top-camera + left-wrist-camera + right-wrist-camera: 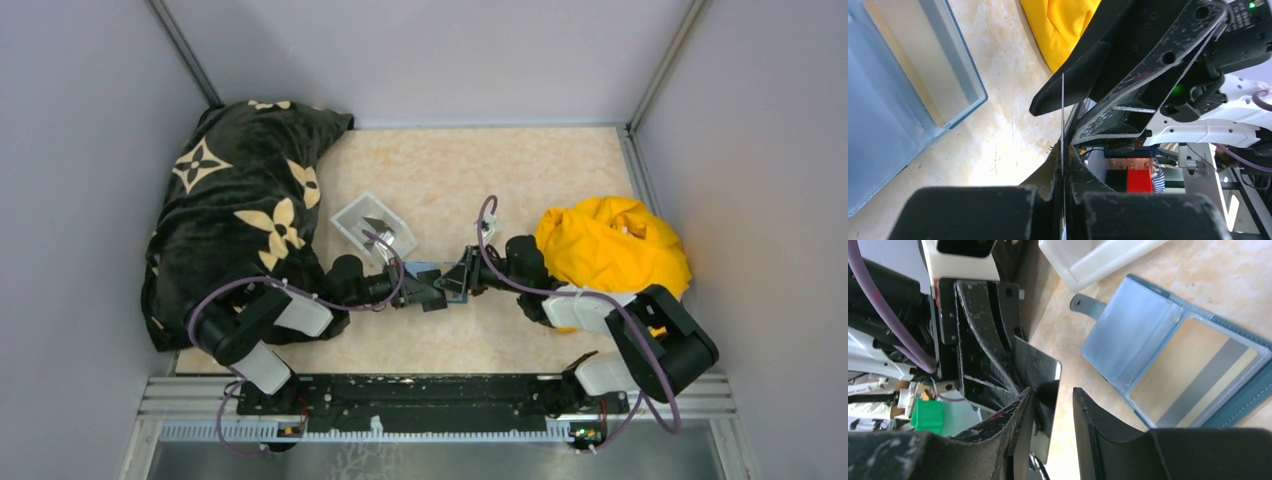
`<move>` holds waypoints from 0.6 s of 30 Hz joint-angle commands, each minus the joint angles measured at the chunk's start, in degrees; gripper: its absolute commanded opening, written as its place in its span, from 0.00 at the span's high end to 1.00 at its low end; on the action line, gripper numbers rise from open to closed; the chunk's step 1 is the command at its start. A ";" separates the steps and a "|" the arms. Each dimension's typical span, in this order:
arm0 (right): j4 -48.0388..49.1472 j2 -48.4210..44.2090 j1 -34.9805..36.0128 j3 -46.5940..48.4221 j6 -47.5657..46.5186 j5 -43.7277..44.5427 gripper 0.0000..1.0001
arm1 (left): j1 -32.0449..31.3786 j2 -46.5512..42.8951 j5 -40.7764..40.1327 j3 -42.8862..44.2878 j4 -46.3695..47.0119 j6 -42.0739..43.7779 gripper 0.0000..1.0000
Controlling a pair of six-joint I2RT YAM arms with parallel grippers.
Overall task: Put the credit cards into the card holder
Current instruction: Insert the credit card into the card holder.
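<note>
The grey card (1040, 385) is off the bench (480, 170), pinched at one side by the left jaws, which are closed flat on it. Its free side reaches in between the right jaws. These stand partly apart, one finger close along the card's face and the other clear of it, so they hold nothing.

The card lies about flat, and the left wrist view shows it only as a thin line. Its long axis seems to run from front to back, between one pair of jaws and the other. That looks like a pass from left to right, not yet completed.

Just beside and below the right jaws lies the card holder (1128, 340), open flat with its pockets up. Its snap tab points towards the clear tray (1098, 260) just past the jaws. A tan card (1193, 375) with a grey stripe already sits in one clear pocket, and the pocket next to it looks empty.

The tray appears to hold another grey piece, probably a card, though it is too small to be sure.

I judge the task partway done: one card is stowed and one is in the air. The pass has to be finished and that card slotted, then anything in the tray fetched.

Outside the right jaws is a yellow cloth (610, 250), and outside the left a black blanket (240, 200).
</note>
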 commanded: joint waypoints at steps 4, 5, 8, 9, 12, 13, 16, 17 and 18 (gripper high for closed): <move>10.88 2.10 -0.92 -1.86 3.72 -3.95 0.81 | 1.55 5.29 5.37 -0.84 14.30 -4.85 0.98; 12.32 2.48 -1.11 -2.22 4.51 -4.46 0.91 | 1.73 5.85 5.53 -1.15 15.31 -5.36 0.96; 16.21 3.20 -1.59 -2.80 6.95 -6.18 1.00 | 2.42 5.98 4.78 -2.58 15.85 -5.71 0.86; 16.98 3.30 -1.68 -2.89 7.62 -6.46 1.00 | 2.73 5.46 4.00 -3.20 15.32 -5.71 0.79; 18.28 3.11 -1.78 -2.76 9.00 -6.66 1.00 | 3.63 2.78 1.48 -5.02 11.31 -5.16 0.59; 18.42 2.96 -1.79 -2.85 9.48 -6.52 1.00 | 3.86 1.35 0.58 -5.47 9.16 -4.65 0.54; 17.87 2.01 -1.87 -2.64 9.98 -5.51 1.00 | 4.77 -4.06 -3.39 -6.43 0.19 -2.10 0.42; 17.56 1.57 -1.83 -2.63 10.16 -5.04 1.00 | 4.97 -6.12 -4.97 -6.58 -3.23 -1.25 0.38; 17.11 1.03 -1.87 -2.54 10.22 -4.48 1.00 | 5.22 -8.83 -6.55 -6.63 -6.92 -0.16 0.33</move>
